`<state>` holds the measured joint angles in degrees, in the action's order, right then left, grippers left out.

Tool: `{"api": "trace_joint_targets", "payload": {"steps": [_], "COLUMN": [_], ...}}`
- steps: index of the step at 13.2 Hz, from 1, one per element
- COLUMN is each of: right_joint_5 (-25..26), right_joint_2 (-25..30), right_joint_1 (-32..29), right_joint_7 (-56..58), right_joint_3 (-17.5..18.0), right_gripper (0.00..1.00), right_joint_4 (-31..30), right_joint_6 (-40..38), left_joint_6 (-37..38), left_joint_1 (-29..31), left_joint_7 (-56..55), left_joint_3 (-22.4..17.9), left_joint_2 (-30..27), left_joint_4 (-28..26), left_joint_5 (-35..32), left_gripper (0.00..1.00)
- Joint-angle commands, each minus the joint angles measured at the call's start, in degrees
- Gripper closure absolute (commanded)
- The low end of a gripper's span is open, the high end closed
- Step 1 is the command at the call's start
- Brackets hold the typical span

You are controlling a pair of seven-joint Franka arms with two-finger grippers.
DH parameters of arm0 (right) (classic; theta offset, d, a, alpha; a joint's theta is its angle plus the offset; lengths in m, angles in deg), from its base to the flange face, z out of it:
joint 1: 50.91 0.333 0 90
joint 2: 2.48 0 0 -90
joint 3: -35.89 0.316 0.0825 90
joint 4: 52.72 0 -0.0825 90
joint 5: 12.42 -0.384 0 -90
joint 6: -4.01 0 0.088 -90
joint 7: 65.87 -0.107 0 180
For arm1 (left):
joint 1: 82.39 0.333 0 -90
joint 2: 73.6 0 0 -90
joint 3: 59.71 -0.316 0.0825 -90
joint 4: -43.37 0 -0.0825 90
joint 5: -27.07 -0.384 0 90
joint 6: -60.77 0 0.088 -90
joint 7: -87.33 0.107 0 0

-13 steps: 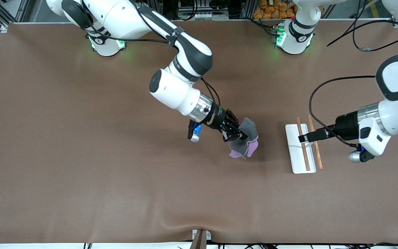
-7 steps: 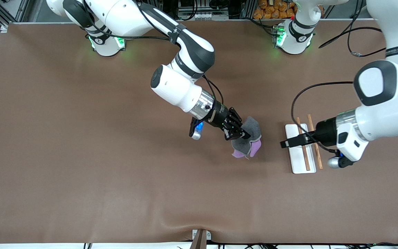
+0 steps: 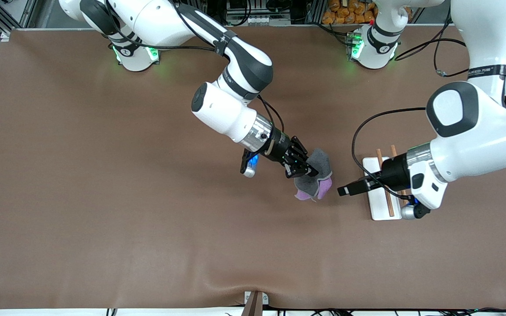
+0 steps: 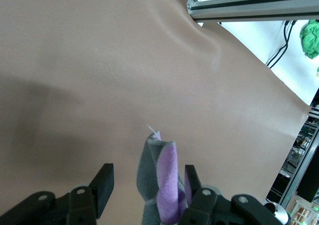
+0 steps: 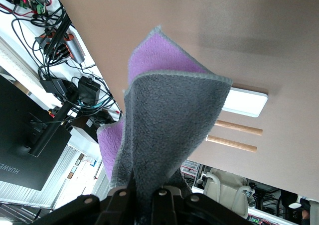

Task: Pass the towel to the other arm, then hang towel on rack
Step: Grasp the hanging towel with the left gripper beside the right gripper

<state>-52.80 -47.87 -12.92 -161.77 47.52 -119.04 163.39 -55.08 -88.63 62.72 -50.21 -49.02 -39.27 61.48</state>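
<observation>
Right gripper (image 3: 308, 170) up in the air over the middle of the brown desk (image 3: 103, 197), jaws clamped tight on the towel (image 3: 316, 181). Towel bunched and pinched at one end, dark grey face outward, purple face showing in the folds, grey stitched edge visible in the right wrist view (image 5: 164, 115). Hanging free from the jaws, above the desk, just beside the rack on the side toward the right arm's end.

Left gripper (image 3: 343, 191) also in the air, pointed at the towel, close to its purple corner, between the towel and the rack. In the left wrist view, jaws (image 4: 146, 185) standing apart at a middle width, a hanging fold of the towel (image 4: 162, 177) between the two fingers (image 4: 102, 187); cannot tell whether the fingers touch the cloth.

Rack (image 3: 374, 206) flat on the desk, toward the left arm's end from the towel: white tray-like base with two thin brown wooden rods (image 3: 389, 204) lying parallel along it. Partly covered in the front view by the left arm's wrist. Same rack visible in the right wrist view (image 5: 244, 103), with no cloth on the rods.
</observation>
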Motion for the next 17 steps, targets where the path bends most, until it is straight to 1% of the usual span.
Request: {"api": "trace_joint_targets", "payload": {"steps": [1,6,8,15,17], "right_joint_5": [-1.28,-1.36,-1.36,-1.28,-1.28], "right_joint_2": [-0.22,-0.22,-0.22,-0.13,-0.13], "right_joint_1": [0.51,0.51,0.51,0.51,0.42], "right_joint_7": [-0.51,-0.60,-0.60,-0.43,-0.34], "right_joint_3": [-0.47,-0.47,-0.47,-0.55,-0.55], "right_gripper": [1.00,1.00,1.00,1.00,1.00], "right_joint_4": [0.93,0.93,0.93,0.58,0.49], "right_joint_6": [0.32,0.32,0.32,0.32,0.32], "left_joint_6": [-0.87,-1.49,-1.49,-1.49,-1.49], "left_joint_1": [-1.92,-2.98,-2.98,-3.07,-2.98], "left_joint_7": [-3.15,-4.04,-4.12,-3.95,-3.86], "left_joint_3": [-0.09,-0.18,-0.18,-0.18,-0.27], "left_joint_2": [1.17,1.52,1.52,1.52,1.52], "left_joint_4": [1.42,1.34,1.34,1.34,1.34], "left_joint_5": [0.83,0.74,0.74,0.39,0.21], "left_gripper": [0.45,0.50,0.60,0.61,0.65]}}
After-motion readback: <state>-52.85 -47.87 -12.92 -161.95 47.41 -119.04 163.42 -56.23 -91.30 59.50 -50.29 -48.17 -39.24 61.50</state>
